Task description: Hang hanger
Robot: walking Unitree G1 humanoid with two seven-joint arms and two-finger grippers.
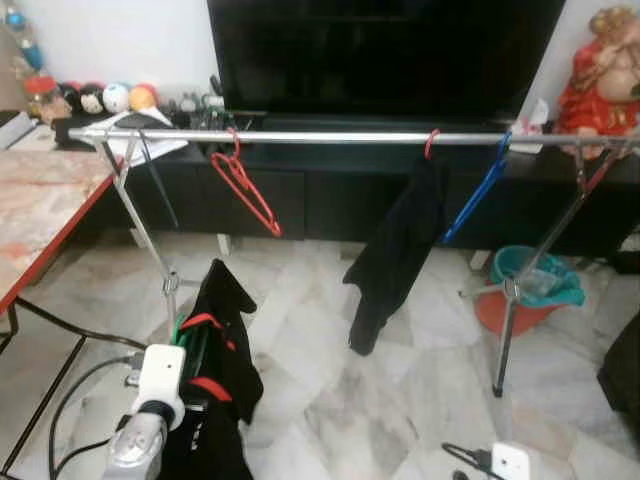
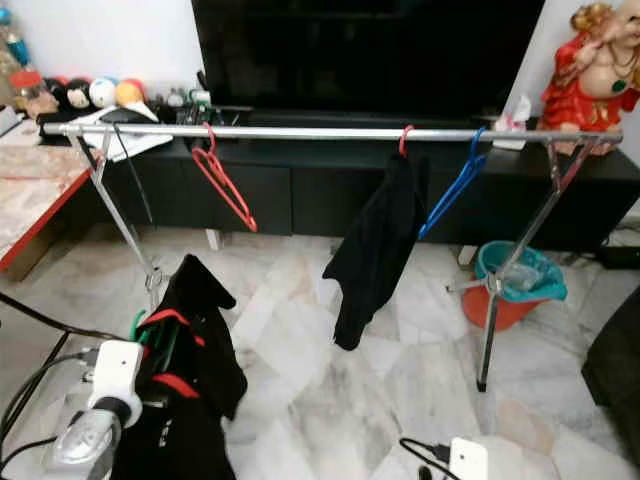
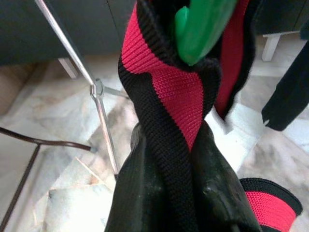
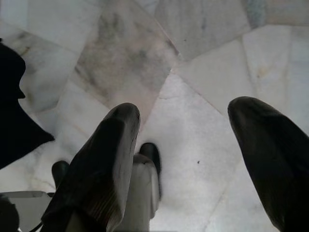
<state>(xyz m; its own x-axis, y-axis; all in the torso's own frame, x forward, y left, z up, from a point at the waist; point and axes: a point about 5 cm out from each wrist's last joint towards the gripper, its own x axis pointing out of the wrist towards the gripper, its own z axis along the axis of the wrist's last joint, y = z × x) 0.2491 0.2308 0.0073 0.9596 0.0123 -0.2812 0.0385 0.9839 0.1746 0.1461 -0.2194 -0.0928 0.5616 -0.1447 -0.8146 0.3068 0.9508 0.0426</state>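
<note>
The left gripper [image 3: 188, 193] is clenched on a black-and-red garment [image 1: 215, 370] with a green hanger [image 3: 203, 26] inside. The rail [image 1: 350, 137] is above and ahead of it, so hanging is not done. The right gripper [image 4: 193, 159] is released, low over the floor [image 4: 193, 72].

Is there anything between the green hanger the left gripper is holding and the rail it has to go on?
Nothing visible blocks it. The left gripper grips the black and red garment on the green hanger, below the silver rail. The rail stretch between the red hanger and the hanging black garment is bare.
</note>
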